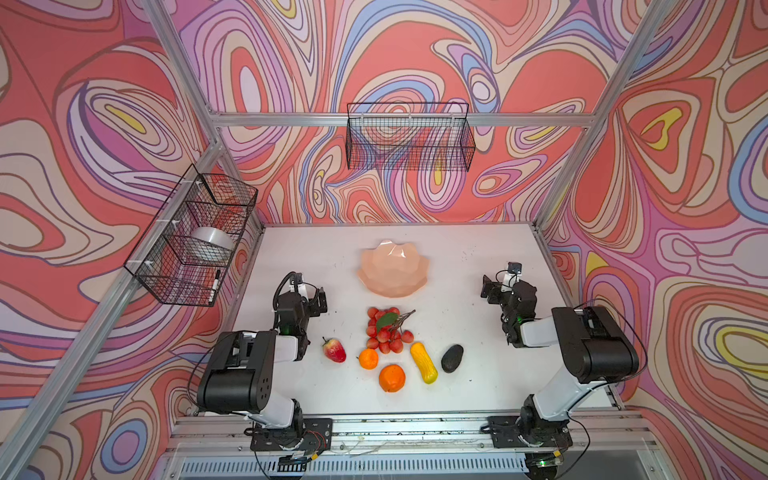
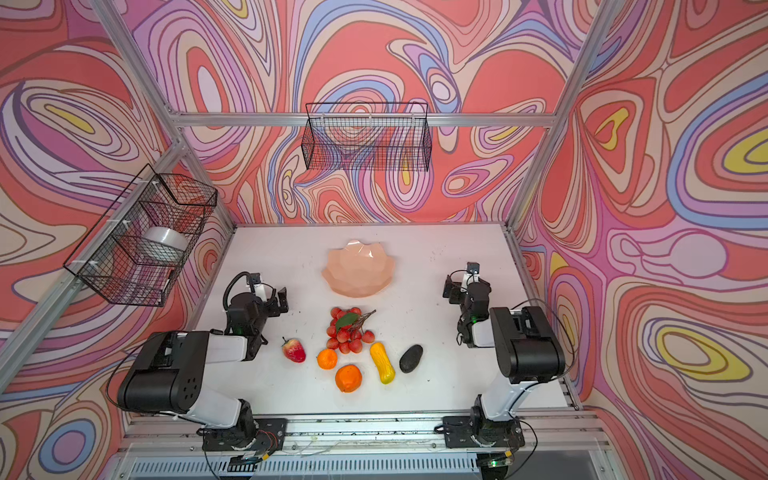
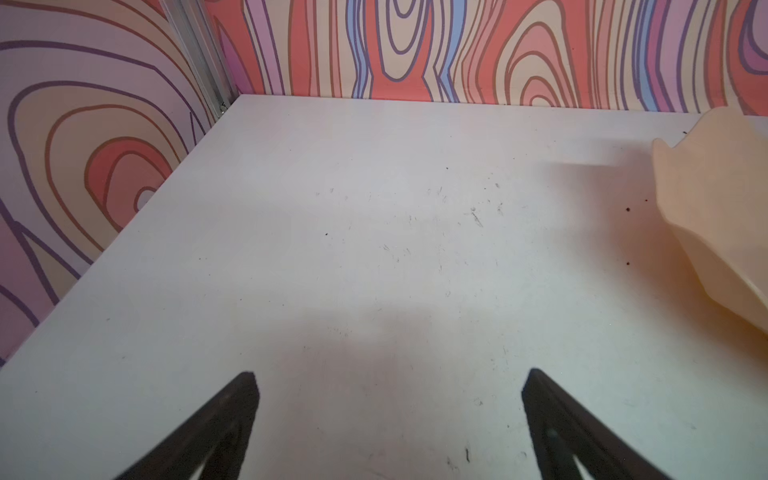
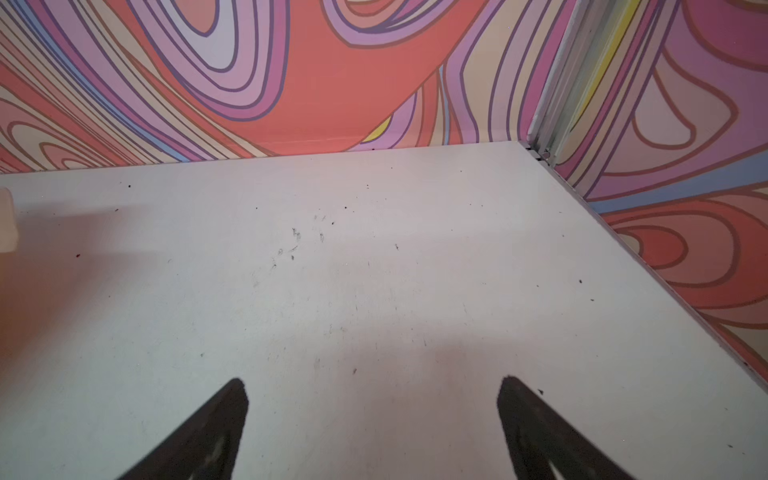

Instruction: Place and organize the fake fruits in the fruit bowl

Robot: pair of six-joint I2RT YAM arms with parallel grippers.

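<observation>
Fruit bowl (image 3: 723, 216) cut off by left wrist view edge; fruits unseen there.

Both top views look steeply down from high at the front, and we share the whole table (image 1: 478, 257) between them. Each wrist view sits low, facing the far wall; both catch the fruit bowl (image 3: 719, 199).

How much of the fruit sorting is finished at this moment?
Nothing is done yet: the fruit bowl is empty. Nothing is in hand; the left gripper and right gripper have open jaws over bare table. All remains: strawberry, both oranges, yellow fruit, avocado, berry bunch.
</observation>
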